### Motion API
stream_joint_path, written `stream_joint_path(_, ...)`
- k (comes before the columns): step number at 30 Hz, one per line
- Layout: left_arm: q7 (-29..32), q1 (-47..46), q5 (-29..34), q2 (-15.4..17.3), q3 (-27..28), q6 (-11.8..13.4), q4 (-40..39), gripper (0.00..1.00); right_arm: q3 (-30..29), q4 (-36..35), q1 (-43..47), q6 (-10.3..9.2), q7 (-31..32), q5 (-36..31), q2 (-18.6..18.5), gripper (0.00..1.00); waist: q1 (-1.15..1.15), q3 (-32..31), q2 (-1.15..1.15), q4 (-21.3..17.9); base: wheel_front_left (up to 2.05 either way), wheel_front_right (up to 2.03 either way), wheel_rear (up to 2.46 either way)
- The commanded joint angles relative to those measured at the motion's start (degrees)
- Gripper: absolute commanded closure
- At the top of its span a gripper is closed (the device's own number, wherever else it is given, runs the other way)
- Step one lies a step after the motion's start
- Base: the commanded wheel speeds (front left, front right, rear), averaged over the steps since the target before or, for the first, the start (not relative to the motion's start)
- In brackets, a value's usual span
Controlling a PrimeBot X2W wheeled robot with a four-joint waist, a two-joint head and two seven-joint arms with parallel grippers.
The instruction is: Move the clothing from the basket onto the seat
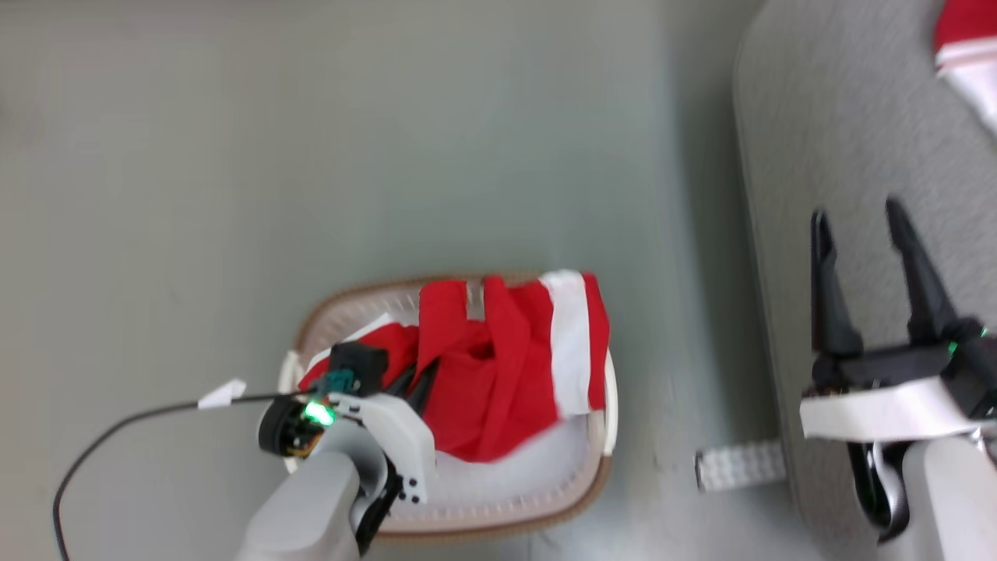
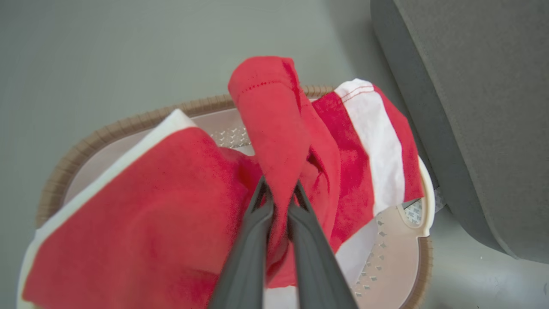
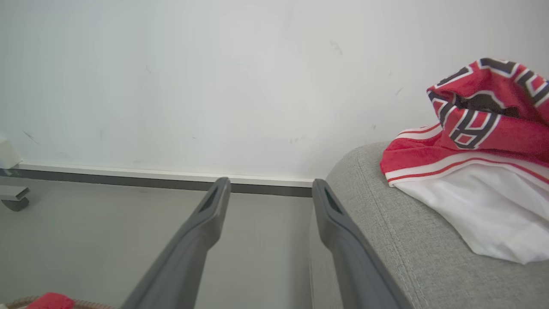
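Our left gripper [image 2: 281, 193] pinches the red garment [image 2: 150, 206] in the basket [image 2: 107, 128]; a second garment [image 1: 966, 31] lies on the seat [image 1: 841, 117], upper right; our right gripper [image 1: 855, 210] gapes empty.

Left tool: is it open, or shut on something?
Shut on the red garment: in the left wrist view the two fingers of the left tool pinch a raised fold of it, above the basket.

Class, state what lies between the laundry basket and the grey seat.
In the head view, grey floor separates basket and seat, with a small white ridged strip beside the seat.
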Motion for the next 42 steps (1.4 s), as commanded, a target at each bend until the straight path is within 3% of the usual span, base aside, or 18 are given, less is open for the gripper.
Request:
stream_joint_path(1,-0.6,2.0,-1.2,0.4,0.1,0.1,-1.0,1.0,-0.4,0.9,2.0,-0.13,-0.1,0.5,-0.2,0.0,0.01,-9.9,0.0,3.0,0.0,0.0,0.0)
stream_joint_path(9,-1.5,6.3,-4.6,2.7,3.0,1.8,-9.7,1.0,-0.8,4.7,7.9,-0.13,-0.1,0.5,-0.2,0.0,0.01,-20.9,0.0,5.1,0.0,0.0,0.0)
stream_joint_path(23,5.5,13.5,-7.3,9.2,8.0,11.0,-36.3,1.0,1.9,9.2,15.8,-0.13,-0.1,1.5,-0.2,0.0,0.01,-33.8,0.0,5.0,0.0,0.0,0.0)
stream_joint_path(31,11.1,15.8,-6.7,13.1,9.8,15.7,-50.4,1.0,3.6,10.1,18.8,-0.13,-0.1,0.7,-0.2,0.0,0.01,-37.2,0.0,4.4,0.0,0.0,0.0)
stream_joint_path(42,15.1,17.6,-6.1,15.8,10.2,18.4,-57.8,1.0,6.8,10.6,21.3,-0.13,-0.1,1.3,-0.2,0.0,0.01,-39.1,0.0,3.4,0.0,0.0,0.0)
